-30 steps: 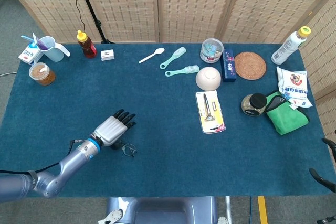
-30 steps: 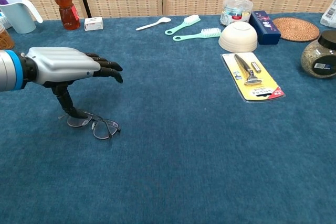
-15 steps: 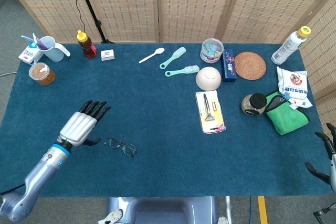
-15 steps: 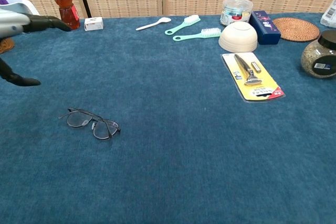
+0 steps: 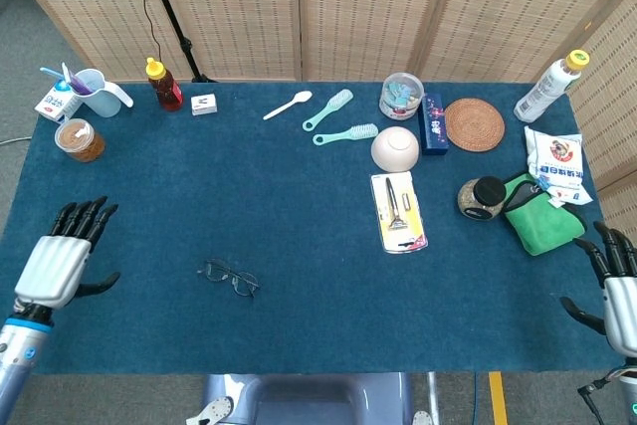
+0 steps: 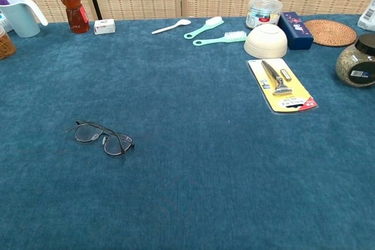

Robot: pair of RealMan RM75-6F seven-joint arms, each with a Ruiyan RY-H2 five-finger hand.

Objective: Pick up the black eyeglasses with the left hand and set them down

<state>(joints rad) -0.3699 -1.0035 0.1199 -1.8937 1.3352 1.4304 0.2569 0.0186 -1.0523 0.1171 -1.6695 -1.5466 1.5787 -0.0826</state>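
Left hand [image 5: 58, 264] sits at the near-left edge of the desk [image 5: 299, 196], fingers spread and pointing away, holding nothing; out of frame in chest view. Right hand [image 5: 619, 286] at the near-right corner, fingers apart, empty too. Black eyeglasses [image 6: 102, 138] lie flat on the blue cloth, near-left of centre, well apart from both hands; long axis runs lens to lens, slanting from far-left to near-right in chest view. Mid-desk right: razor pack [image 6: 281, 85], lengthwise near-to-far. Behind it a bowl [image 6: 266, 40]. Far edge: two teal brushes [image 6: 218, 33], white spoon [image 6: 171, 26], honey bottle [image 6: 71, 3].
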